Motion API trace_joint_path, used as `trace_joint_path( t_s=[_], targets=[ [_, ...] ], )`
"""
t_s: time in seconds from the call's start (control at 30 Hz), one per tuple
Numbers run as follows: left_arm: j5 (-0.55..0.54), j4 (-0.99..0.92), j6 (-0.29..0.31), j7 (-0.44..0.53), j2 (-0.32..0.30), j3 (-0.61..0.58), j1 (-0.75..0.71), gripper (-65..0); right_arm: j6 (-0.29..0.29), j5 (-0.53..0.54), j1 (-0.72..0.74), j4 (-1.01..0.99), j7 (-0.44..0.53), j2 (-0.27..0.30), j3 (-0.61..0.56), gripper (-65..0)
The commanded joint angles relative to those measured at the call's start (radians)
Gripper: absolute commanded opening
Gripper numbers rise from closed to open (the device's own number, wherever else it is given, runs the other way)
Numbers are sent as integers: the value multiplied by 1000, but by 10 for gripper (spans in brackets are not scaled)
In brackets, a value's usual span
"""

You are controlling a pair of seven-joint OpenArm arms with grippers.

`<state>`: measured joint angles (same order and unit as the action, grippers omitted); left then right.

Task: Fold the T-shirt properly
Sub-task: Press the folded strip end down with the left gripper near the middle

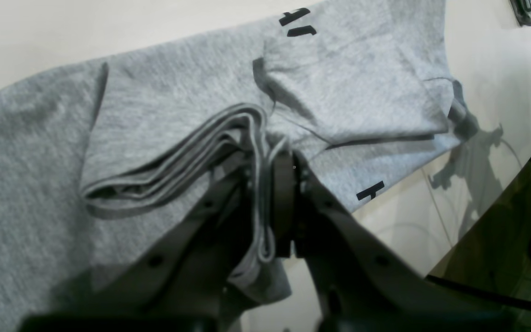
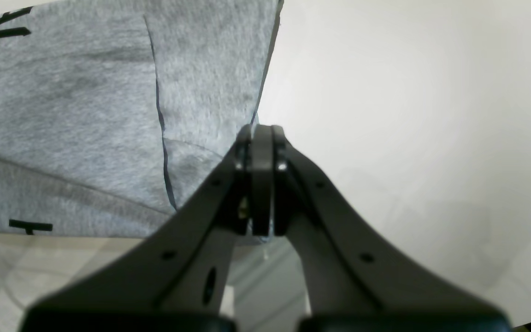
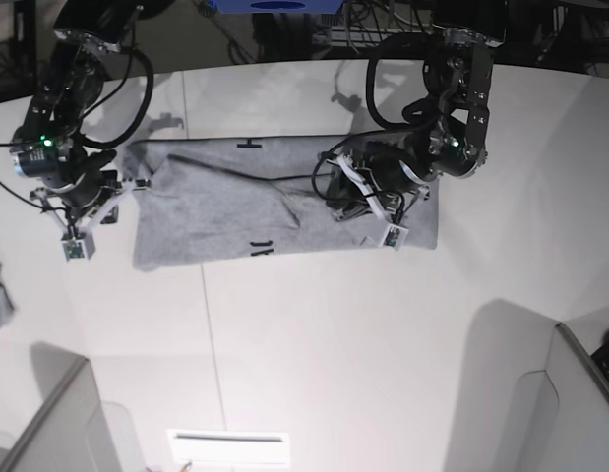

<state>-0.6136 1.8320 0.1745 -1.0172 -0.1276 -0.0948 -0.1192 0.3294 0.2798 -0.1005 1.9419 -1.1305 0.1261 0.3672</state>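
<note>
1. The T-shirt point(image 3: 235, 202) lies spread across the white table point(image 3: 334, 334), partly folded (black lettering peeking out).
2. Left gripper point(image 1: 272, 159) is clamped on a bunched stack of its grey layers.
3. Right gripper point(image 2: 262, 131) is pinched closed right at the shirt's edge.

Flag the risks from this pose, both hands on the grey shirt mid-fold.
1. The left hand pinches several stacked hem layers of the heather-grey cotton T-shirt; a thick bunch like that could slip out unevenly when pulled.
2. The right hand is shut right at the shirt's edge with little cloth visible between its fingers, so its hold looks marginal.
3. Creases across the middle may get folded in.
</note>
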Motion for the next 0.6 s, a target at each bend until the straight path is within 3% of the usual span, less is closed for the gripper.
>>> trace_joint_path(
  t_s=[0.0,0.23,0.57],
  targets=[
    [-16,15,4,18,1,2,22,-650,3,2,12,15,14,10,6,-650],
    [-18,11,3,16,33,-6,46,-650,3,2,12,15,14,8,6,-650],
    [-18,10,3,15,30,-9,42,-650,3,2,15,15,14,8,0,-650]
  ],
)
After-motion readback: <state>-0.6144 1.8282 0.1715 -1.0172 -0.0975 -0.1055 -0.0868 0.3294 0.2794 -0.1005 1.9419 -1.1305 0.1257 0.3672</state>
